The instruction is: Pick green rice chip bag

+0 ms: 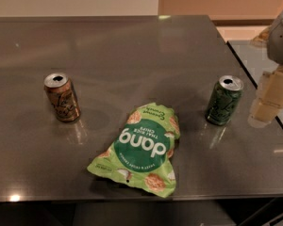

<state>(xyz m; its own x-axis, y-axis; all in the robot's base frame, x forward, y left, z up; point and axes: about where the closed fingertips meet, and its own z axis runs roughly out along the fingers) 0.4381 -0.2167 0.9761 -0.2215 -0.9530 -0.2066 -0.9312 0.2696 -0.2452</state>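
Observation:
The green rice chip bag (140, 149) lies flat near the front edge of the dark grey table (132, 55), its "dang" logo upside down to me. My gripper (269, 98) hangs at the far right edge of the view, above the table's right edge, well right of the bag and just right of the dark green can. It holds nothing that I can see.
A dark green drink can (223, 100) stands upright to the right of the bag. An orange-brown can (61, 97) stands upright to the left. A second table surface (254, 55) lies beyond the right edge.

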